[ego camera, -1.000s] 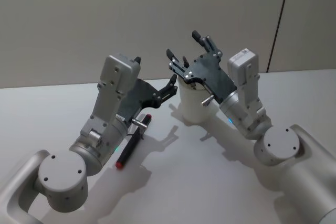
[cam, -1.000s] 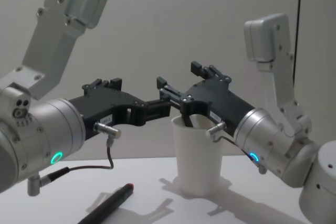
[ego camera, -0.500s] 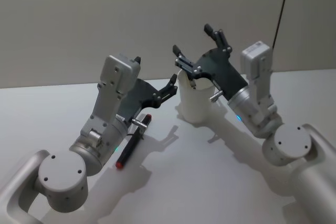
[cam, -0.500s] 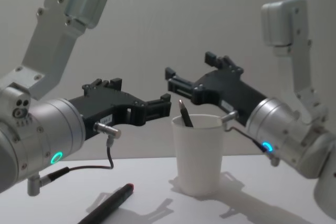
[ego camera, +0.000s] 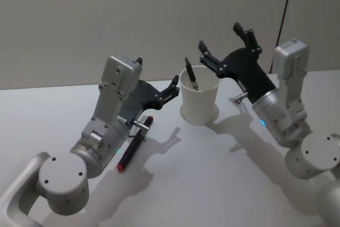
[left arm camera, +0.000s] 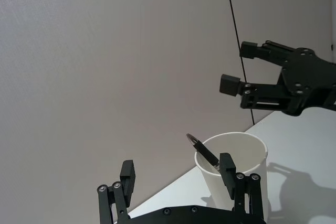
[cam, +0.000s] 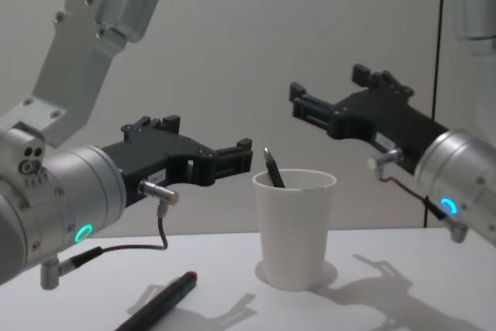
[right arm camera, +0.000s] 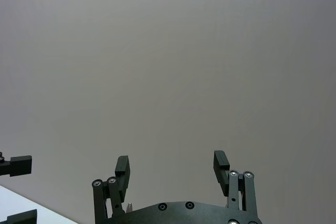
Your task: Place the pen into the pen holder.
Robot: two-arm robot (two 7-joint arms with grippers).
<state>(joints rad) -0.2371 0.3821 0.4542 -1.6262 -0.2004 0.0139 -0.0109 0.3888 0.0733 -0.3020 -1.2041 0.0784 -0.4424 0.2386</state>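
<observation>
I see the pen [ego camera: 190, 75] standing in the cup [ego camera: 198, 103], tilted, its top leaning over the left rim; the cup sits upright on the table [ego camera: 212, 184], towards the far side. My right gripper [ego camera: 221, 38] hangs above and to the right of the cup, clear of it, fingers spread and holding nothing; my left gripper [ego camera: 173, 85] sits just left of the cup at rim height, apart from it, fingers also spread and empty. A red-tipped pen [ego camera: 133, 147] lies flat on the table under the left arm.

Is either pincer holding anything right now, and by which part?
Nothing is held: left pincer and right pincer are open, empty. A pen stands in the pen holder.
</observation>
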